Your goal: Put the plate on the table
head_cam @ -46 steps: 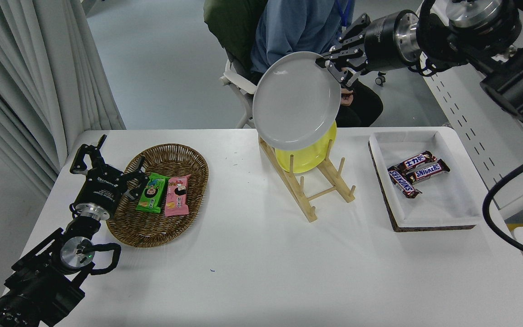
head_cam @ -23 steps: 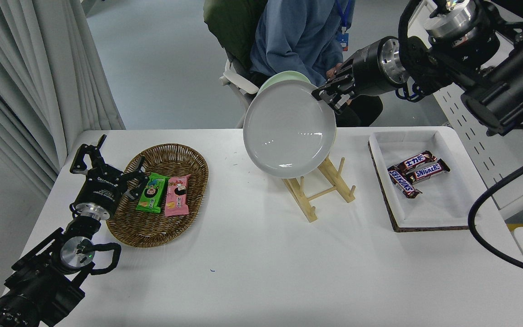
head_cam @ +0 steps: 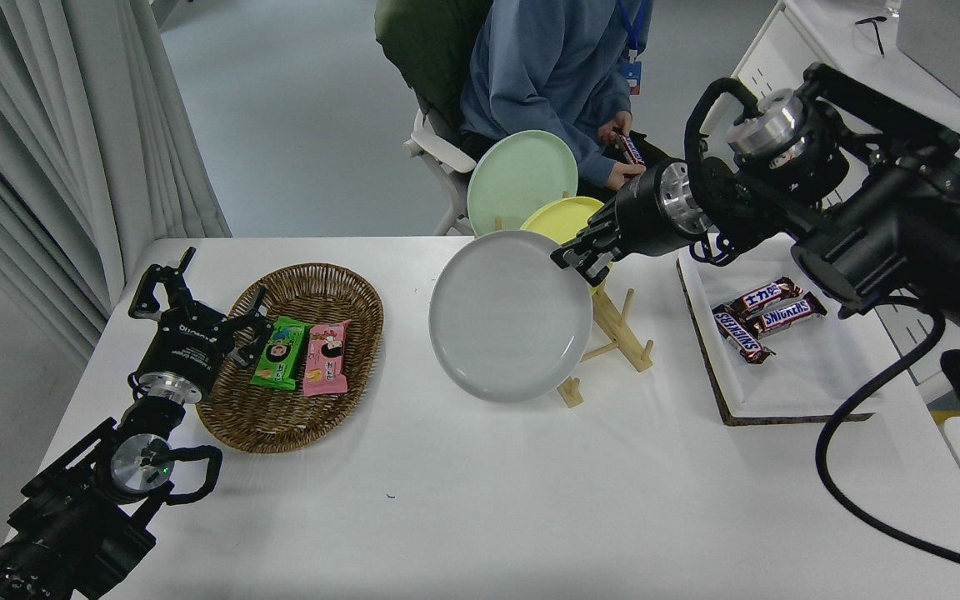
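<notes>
The pale grey-white plate (head_cam: pixel 510 317) hangs tilted above the white table (head_cam: pixel 480 492), in front of the wooden rack (head_cam: pixel 613 333). My right gripper (head_cam: pixel 577 257) is shut on the plate's upper right rim and holds it in the air, its lower edge still well above the tabletop. The mint green plate (head_cam: pixel 522 177) and the yellow plate (head_cam: pixel 561 218) stand upright in the rack behind it. My left gripper (head_cam: pixel 197 293) is parked open at the lower left, next to the basket.
A wicker basket (head_cam: pixel 297 358) with two snack packs lies at the left. A white tray (head_cam: pixel 788 333) with chocolate bars stands at the right. A person in a blue top (head_cam: pixel 555 67) sits at the far side, holding a bar.
My right gripper has carried the grey plate down and toward me, away from the rack, uncovering the green and yellow plates. The left arm has not moved.
</notes>
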